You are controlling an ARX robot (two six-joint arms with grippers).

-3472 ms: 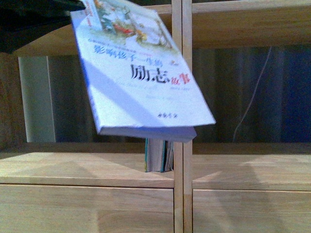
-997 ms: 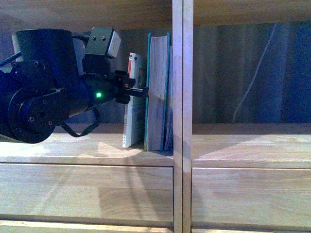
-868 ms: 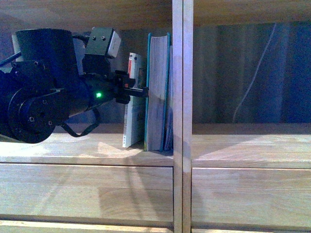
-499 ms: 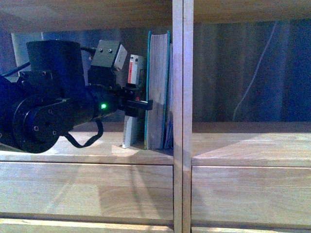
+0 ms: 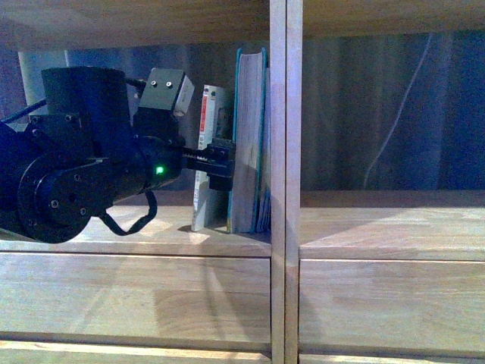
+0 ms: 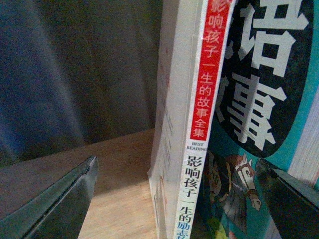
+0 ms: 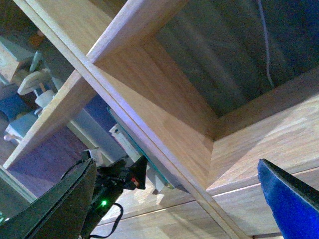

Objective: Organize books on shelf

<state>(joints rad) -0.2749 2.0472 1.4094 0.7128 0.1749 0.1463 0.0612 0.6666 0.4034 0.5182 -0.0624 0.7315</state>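
The thin white paperback [image 5: 205, 158] with a red-white spine stands slightly tilted on the light-wood shelf [image 5: 136, 239], leaning on the tall teal book [image 5: 250, 144]. The teal book stands against the central divider [image 5: 278, 227]. My left gripper [image 5: 218, 161] is open in front of both books, one finger left of the paperback, the other in front of the teal book. In the left wrist view the paperback's spine [image 6: 199, 149] and part of the teal cover [image 6: 259, 99] lie between the open fingers [image 6: 55, 209]. My right gripper [image 7: 177, 164] is open and empty, facing the divider [image 7: 149, 144] from the right compartment.
A board [image 5: 151, 19] runs close above the books. Plain drawer fronts [image 5: 136, 296] lie below the shelf board. A white cable [image 5: 394, 129] hangs behind the right compartment. The left arm [image 7: 104, 199] shows beyond the divider in the right wrist view.
The paperback, earlier held up close to the camera, now stands beside the teal book. The left gripper has shifted slightly left over the last second.
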